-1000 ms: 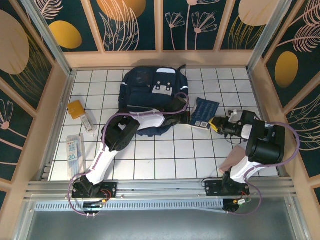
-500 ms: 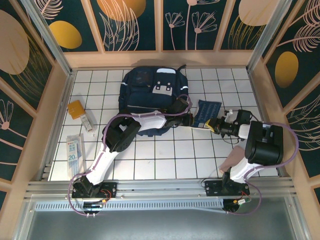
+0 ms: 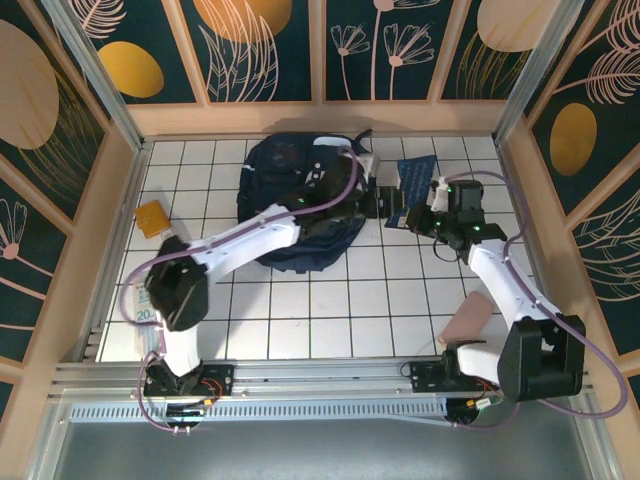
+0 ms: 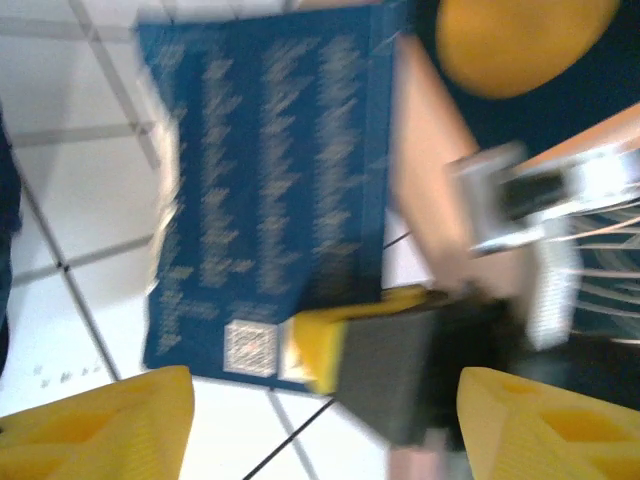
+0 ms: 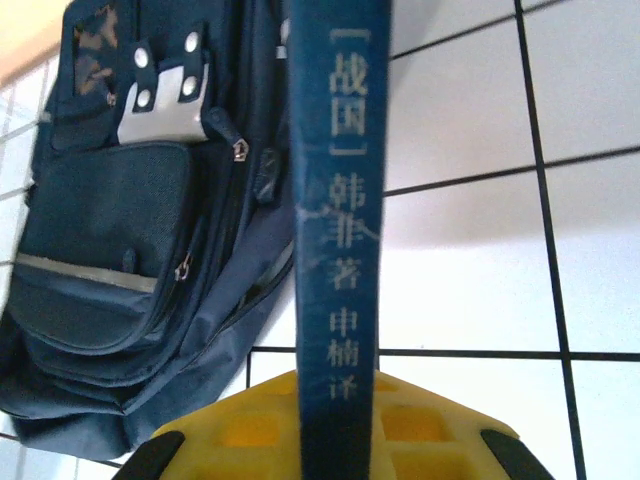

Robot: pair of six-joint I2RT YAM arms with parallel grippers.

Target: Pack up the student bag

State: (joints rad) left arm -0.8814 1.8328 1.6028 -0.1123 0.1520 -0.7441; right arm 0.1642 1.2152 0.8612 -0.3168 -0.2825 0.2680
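Observation:
The student bag [image 3: 290, 190], a navy backpack with a grey patch, lies at the back middle of the white tiled floor; it also lies left of the book in the right wrist view [image 5: 110, 230]. A dark-blue book [image 3: 418, 172] is held up on edge just right of the bag, with my right gripper [image 3: 428, 215] shut on its lower edge. Its spine with white characters [image 5: 340, 150] runs up from between my yellow jaws [image 5: 340, 420]. My left gripper [image 3: 383, 203] hovers between bag and book, open. Its yellow fingertips [image 4: 100, 425] stand wide apart below the book's patterned cover [image 4: 270, 170].
An orange packet [image 3: 152, 217] lies at the left by the wall. A clear plastic packet [image 3: 147, 305] lies at the near left, partly under my left arm's elbow. Wooden walls [image 3: 320, 118] close in the floor on three sides.
The left arm swung up across the bag toward the book and its gripper opened. The right gripper closed on the book, lifted it on edge and carried it toward the back.

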